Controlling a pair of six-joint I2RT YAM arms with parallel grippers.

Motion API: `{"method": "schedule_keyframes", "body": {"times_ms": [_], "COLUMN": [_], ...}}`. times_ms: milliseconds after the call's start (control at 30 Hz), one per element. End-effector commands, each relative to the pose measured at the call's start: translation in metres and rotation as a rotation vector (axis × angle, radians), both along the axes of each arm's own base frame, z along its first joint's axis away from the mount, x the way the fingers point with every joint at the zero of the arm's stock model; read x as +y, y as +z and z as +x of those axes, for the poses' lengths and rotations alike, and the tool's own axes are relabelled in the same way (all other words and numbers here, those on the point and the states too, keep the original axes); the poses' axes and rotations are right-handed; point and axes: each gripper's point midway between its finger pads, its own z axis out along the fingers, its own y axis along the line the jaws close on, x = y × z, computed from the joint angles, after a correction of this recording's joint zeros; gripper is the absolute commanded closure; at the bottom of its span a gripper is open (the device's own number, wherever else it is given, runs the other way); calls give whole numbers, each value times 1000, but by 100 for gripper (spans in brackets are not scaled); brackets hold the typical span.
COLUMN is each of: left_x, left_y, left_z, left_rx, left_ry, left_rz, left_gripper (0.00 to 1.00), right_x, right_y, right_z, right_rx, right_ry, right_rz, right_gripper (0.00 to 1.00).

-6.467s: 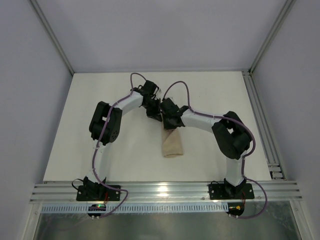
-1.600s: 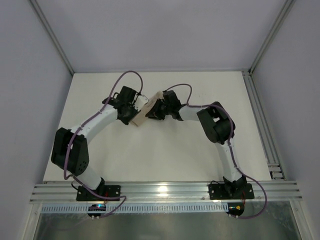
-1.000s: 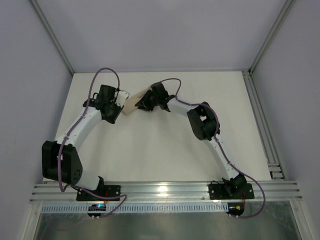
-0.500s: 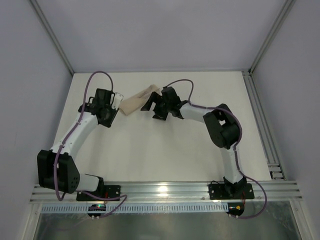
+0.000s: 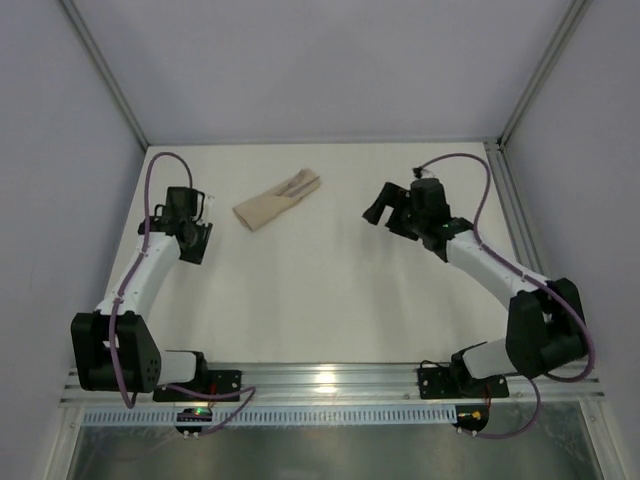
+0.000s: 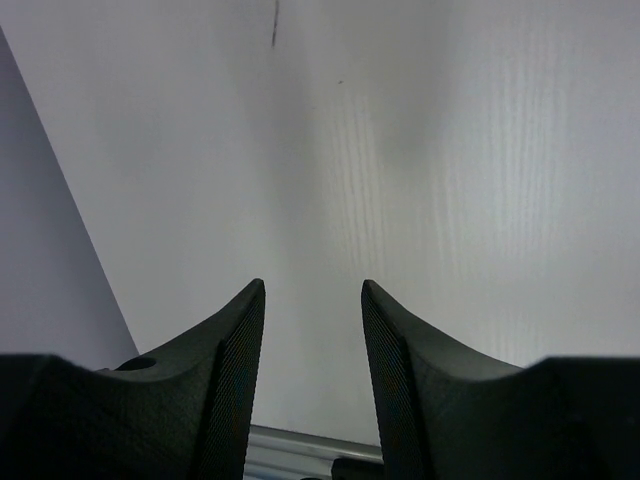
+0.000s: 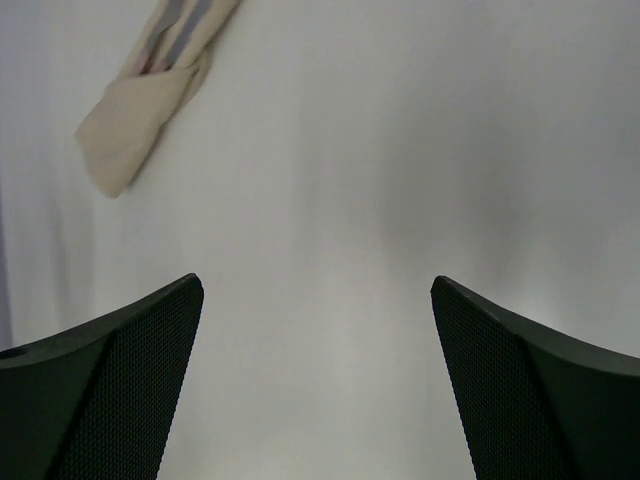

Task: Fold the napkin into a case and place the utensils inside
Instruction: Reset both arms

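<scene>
On your left, the left end effector (image 6: 312, 292) is hovering over bare counter (image 5: 330, 290) near its left edge, jaws slightly parted and gripping nothing. Right of it, the case (image 5: 262, 208) is lying folded toward the far side, with the utensils (image 5: 302, 183) poking from its far-right end. Further right, the right end effector (image 7: 317, 285) is hanging wide open and empty, well apart from the case. You are seeing, I judge, the closing step: next, simply be parking both arms clear of the cloth.

Case (image 5: 268, 207) lies on desk (image 5: 330, 290), far left-centre | utensils (image 5: 301, 184) sit in case, tips out its far-right end | my left fingers (image 6: 228, 392) left of case, apart | my right fingers (image 7: 118, 392) well right
</scene>
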Motion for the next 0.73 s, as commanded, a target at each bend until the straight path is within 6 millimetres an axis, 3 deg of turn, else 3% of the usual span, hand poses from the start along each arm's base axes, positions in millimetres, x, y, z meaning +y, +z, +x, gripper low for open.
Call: {"method": "schedule_keyframes", "body": {"times_ms": [0,67,100,233,400,700], "left_x": [29,40,49,68,70,68], "left_y": [-9,-16,-18,-26,-39,-39], "left_z": [-11,-14,-15,-18,-22,-23], "left_rx": [6,20,19,16,48,42], "left_ry": [125,167,202,259,270,266], "left_rz": [-6,-18,-25,-14,-12,-23], "left_gripper": [54,54,54,54,54,54], "right_x": [-108,-145,-173,-215,-212,-212], "right_y": [5,16,15,13,9,0], "right_z": [-2,-13,-16,-37,-42,-39], "right_rx": [-75,-119,-115,-122,-154,-162], "right_ry": [-281,-375,-466,-592,-585,-582], "right_rz": [-250,-306,-359,-450,-414,-419], "right_gripper": [1,1,1,1,1,1]}}
